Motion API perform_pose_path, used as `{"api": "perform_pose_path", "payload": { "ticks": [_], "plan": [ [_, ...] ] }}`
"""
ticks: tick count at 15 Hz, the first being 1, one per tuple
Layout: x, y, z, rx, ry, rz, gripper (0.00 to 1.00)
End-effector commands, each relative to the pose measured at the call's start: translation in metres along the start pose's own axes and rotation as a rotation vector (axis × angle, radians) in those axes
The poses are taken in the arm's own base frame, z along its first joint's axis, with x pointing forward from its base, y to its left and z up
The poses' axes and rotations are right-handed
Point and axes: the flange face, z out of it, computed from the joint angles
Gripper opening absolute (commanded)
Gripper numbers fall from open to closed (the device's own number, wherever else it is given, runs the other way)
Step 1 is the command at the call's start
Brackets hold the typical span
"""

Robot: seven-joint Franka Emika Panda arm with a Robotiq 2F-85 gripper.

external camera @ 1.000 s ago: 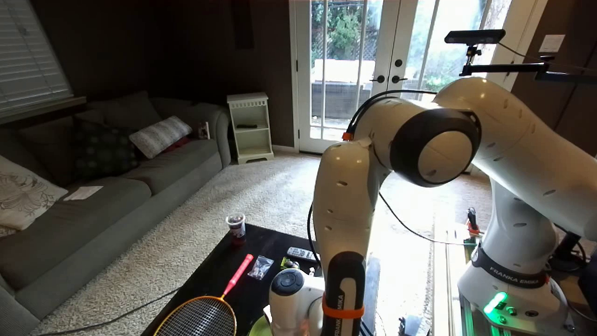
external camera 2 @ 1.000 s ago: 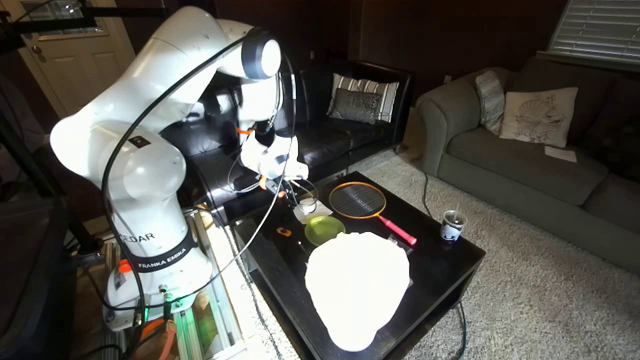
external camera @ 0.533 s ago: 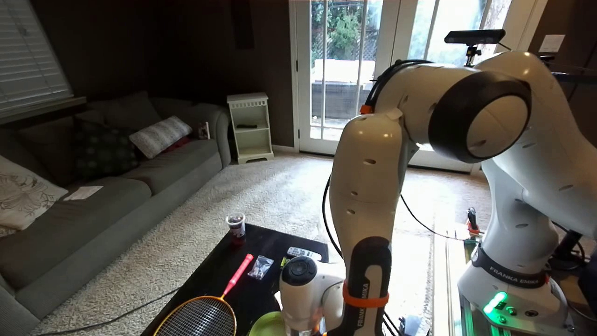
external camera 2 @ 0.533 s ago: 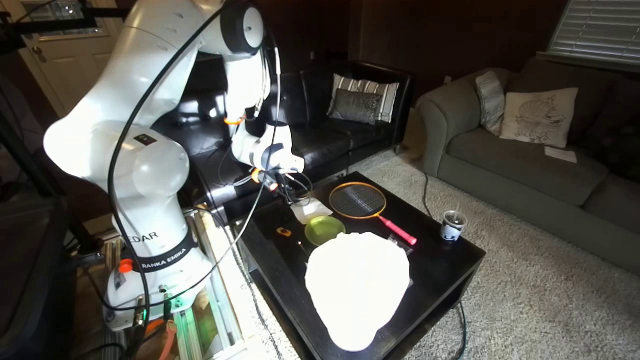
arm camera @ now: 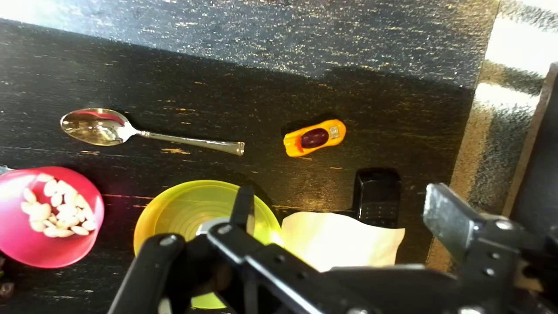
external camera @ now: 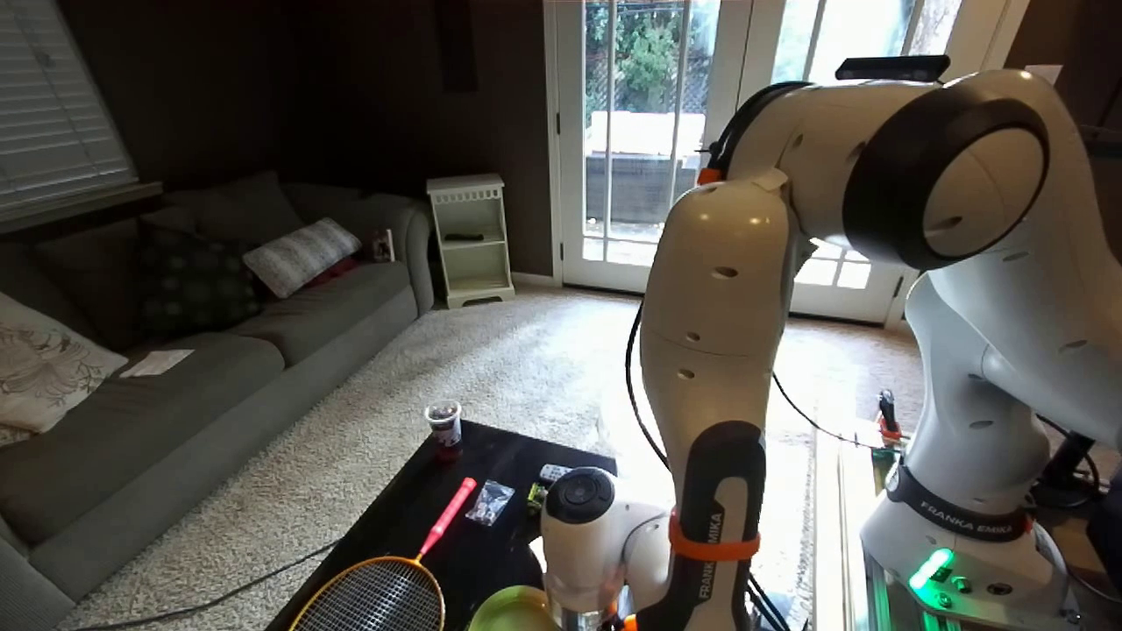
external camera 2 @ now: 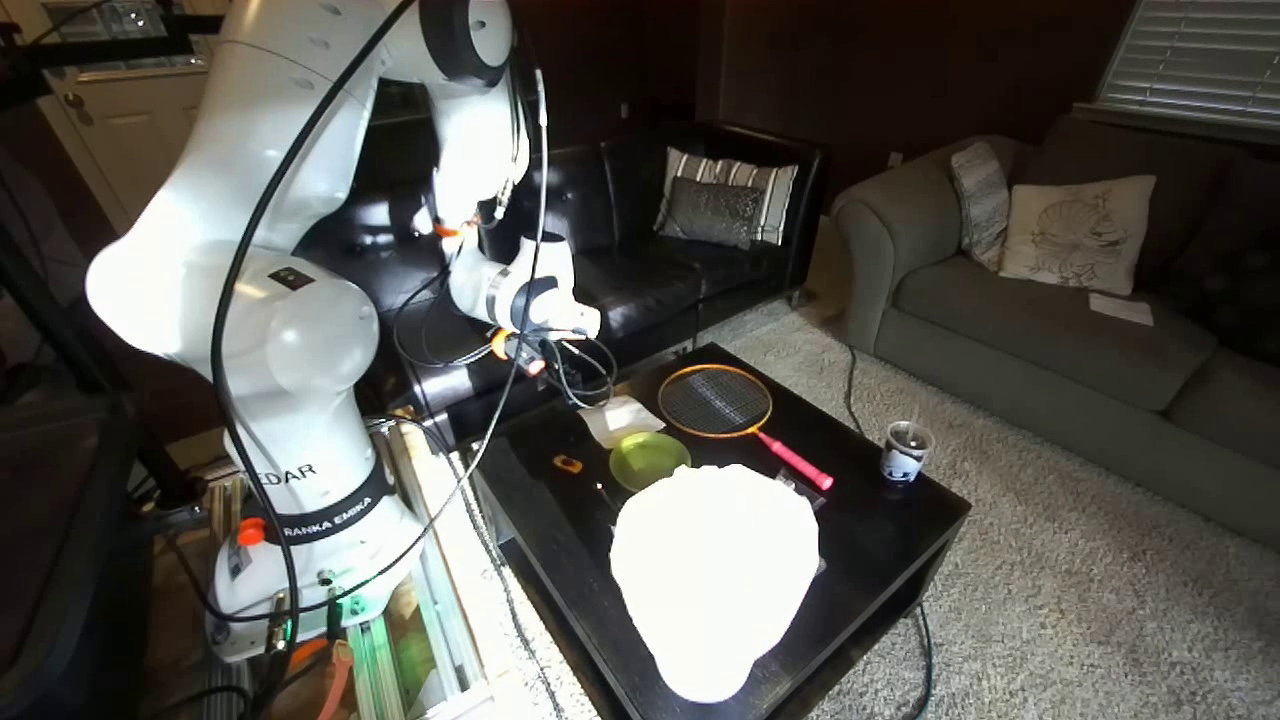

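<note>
My gripper (arm camera: 338,190) is open above the black table, with nothing held between its fingers. In an exterior view the gripper (external camera 2: 565,375) hangs by the table's far end. Below the jaws lie a white paper (arm camera: 340,237) and a black device with small buttons (arm camera: 378,196). The left finger overlaps a green bowl (arm camera: 152,209); a pale round thing behind that finger is mostly hidden. A yellow-orange toy with a dark red oval (arm camera: 314,138) and a silver spoon (arm camera: 187,140) lie beyond. A pink bowl (arm camera: 48,255) holds several pale nuts.
The black table (external camera 2: 880,545) also bears a badminton racket (external camera 2: 715,400), a plastic cup (external camera 2: 905,455), a small clear bag (external camera: 489,501) and a partly hidden remote (external camera: 554,473). A glaring white patch (external camera 2: 715,580) hides part of the table. Cables loop around the arm.
The arm has risen and drawn back toward its base, and the gripper has lifted away from the paper. A small white shape near the gripper on the paper no longer shows there.
</note>
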Motion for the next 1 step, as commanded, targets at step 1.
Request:
{"api": "perform_pose_path", "payload": {
  "ticks": [1],
  "plan": [
    [0.0001,0.0003,-0.0002,0.000,0.000,0.000,1.00]
  ]
}}
